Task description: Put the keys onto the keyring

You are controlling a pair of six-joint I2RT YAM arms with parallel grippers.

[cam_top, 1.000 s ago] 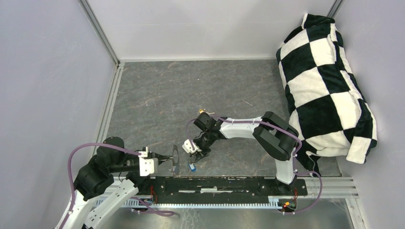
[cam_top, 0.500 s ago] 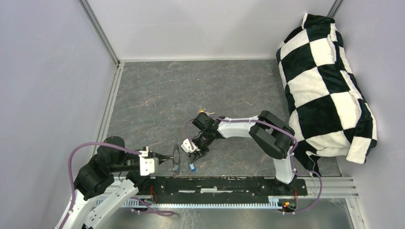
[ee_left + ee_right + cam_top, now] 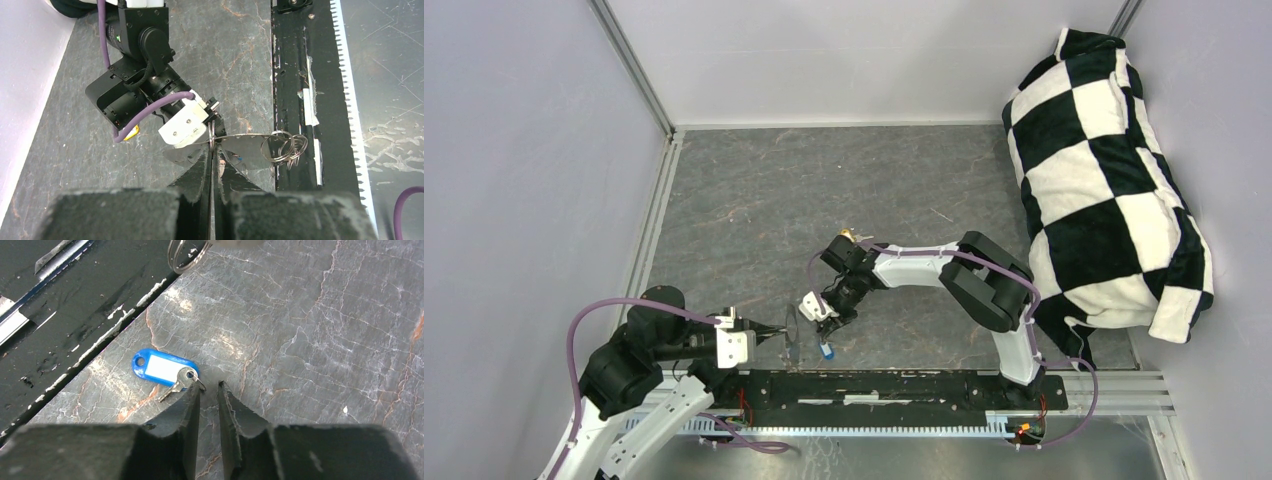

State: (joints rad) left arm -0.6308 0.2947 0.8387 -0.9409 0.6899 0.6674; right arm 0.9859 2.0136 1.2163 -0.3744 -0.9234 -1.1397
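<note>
My left gripper [image 3: 776,336] [image 3: 212,150] is shut on the keyring [image 3: 792,333] [image 3: 245,136], a thin grey band held on edge well above the table near the front rail. The blue key [image 3: 826,350] [image 3: 162,367], a small silver key on a blue plastic tag, lies flat on the table. My right gripper [image 3: 828,318] [image 3: 209,386] hangs just over it, jaws a narrow gap apart with only bare table between them. Its left fingertip [image 3: 196,390] meets the key's small ring. The brass key [image 3: 852,235] [image 3: 131,133] lies farther back, partly hidden by the right wrist.
A bunch of small split rings [image 3: 291,146] [image 3: 185,252] hangs from one end of the keyring. The black front rail [image 3: 904,388] runs along the near edge, close to the blue key. A black-and-white checkered blanket [image 3: 1114,180] is heaped at the right wall.
The right gripper has shifted slightly left over the blue key and its jaws have narrowed. The left arm and keyring have not moved.
</note>
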